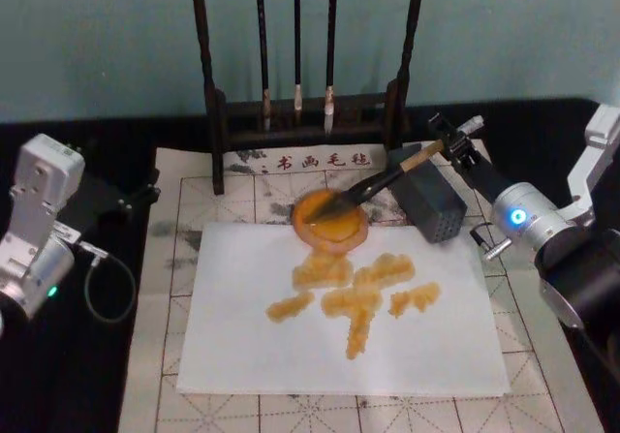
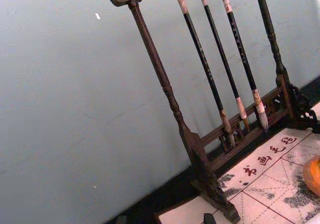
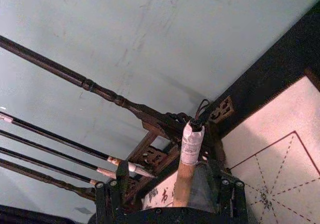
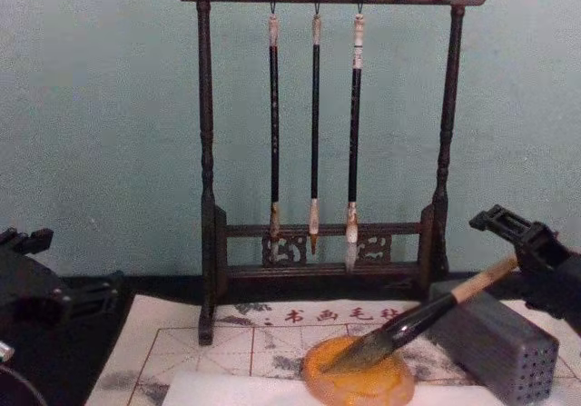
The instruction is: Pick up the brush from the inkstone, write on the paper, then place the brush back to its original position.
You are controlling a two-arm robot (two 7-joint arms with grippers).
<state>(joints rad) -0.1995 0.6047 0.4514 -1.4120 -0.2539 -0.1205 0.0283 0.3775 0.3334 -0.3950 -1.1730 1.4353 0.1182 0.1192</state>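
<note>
Judging by the orange strokes on the paper (image 1: 242, 355), writing was done; the right gripper (image 1: 455, 149) was open at the brush (image 1: 383, 183), bristles resting in the inkstone (image 1: 331, 220); left gripper (image 1: 39, 230) parked, its fingers impossible to judge.

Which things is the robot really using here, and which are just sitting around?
Part of the job:
- brush, loose at the open right end effector, tip in the inkstone
- paper with orange strokes

Just lying about:
- rack with three thin brushes
- grey block
- grid mat
- left end effector, parked

Orange inkstone (image 1: 331, 219), white paper (image 1: 242, 346) with amber strokes, red-gridded mat (image 1: 194, 196)
</note>
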